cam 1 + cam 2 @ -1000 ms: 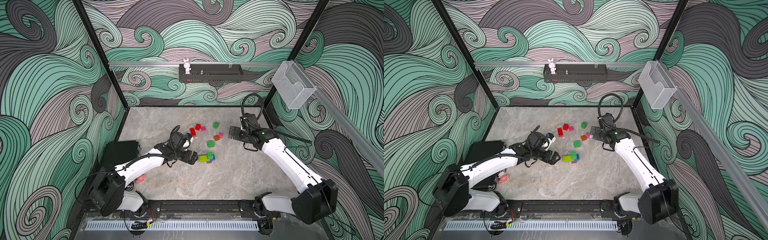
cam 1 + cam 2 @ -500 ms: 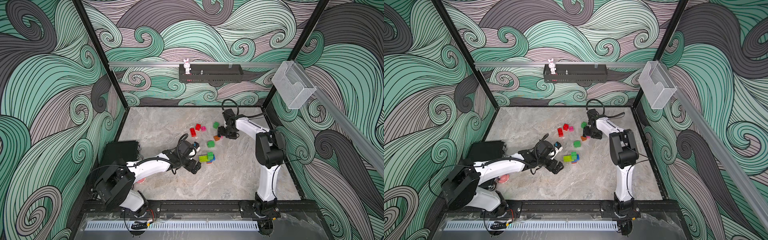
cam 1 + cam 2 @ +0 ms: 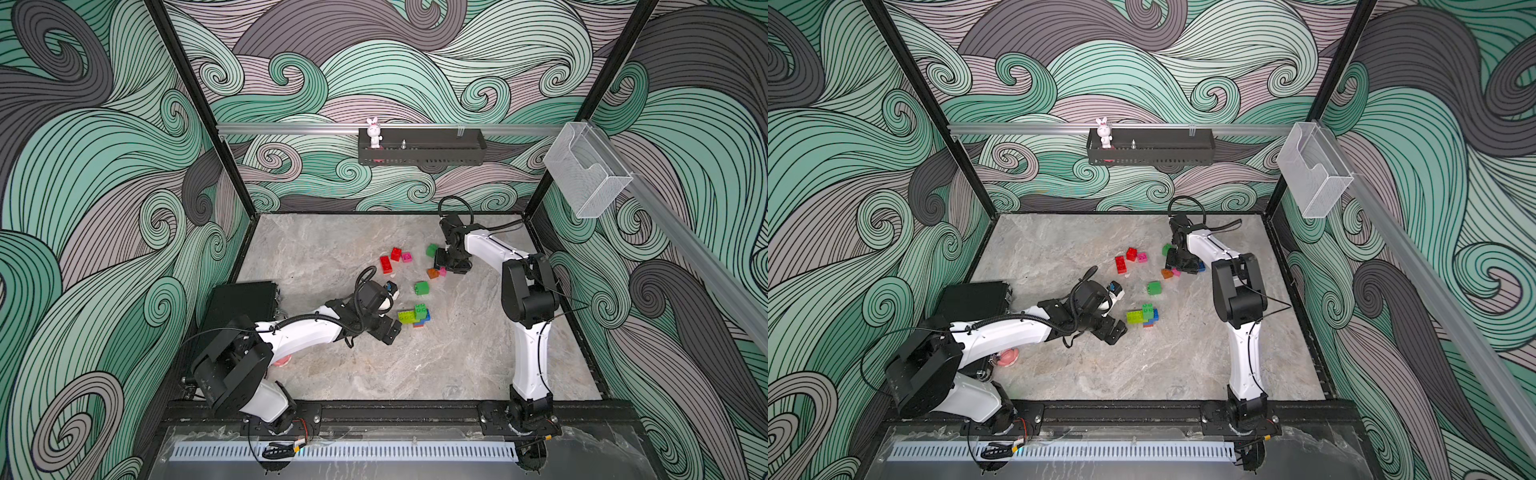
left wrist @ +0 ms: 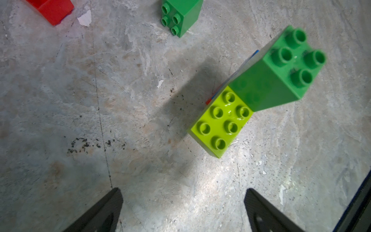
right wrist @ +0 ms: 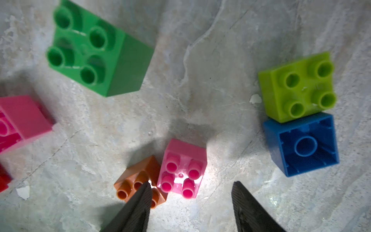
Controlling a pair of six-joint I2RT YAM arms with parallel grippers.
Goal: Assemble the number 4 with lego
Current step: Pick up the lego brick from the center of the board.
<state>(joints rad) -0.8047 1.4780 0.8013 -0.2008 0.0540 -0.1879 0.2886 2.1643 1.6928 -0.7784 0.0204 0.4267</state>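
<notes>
**Fingers spread on both arms; no brick held**

Left fingers stand wide apart over bare floor, nothing between them. Left gripper sits low, just beside the stack, not touching it. Stack: long lime brick studs up, green brick pressed onto one end. Blue and red edges show beneath; how they join cannot be told. Black box lies beside the left arm, by the side wall.

Behind the stack, green cube alone, studs sideways.

Next back, orange brick and small pink brick, studs up, touching side to side. Right gripper hangs low over this pair. Right fingers parted, clamping nothing. In the wrist view one tip overlaps the orange brick, the other stands clear of the small pink brick. Whether the tip touches the orange brick, cannot tell. Near the pair, small lime brick studs up, touching a blue brick whose hollow underside shows.

Just beyond the right gripper, far green brick, studs up. Toward the left arm's side at about the same depth: long red brick, short red brick and far pink brick. The last two sit just beside each other; touching or not, cannot tell.

On the back wall, black shelf with a white rabbit standing at one end.
</notes>
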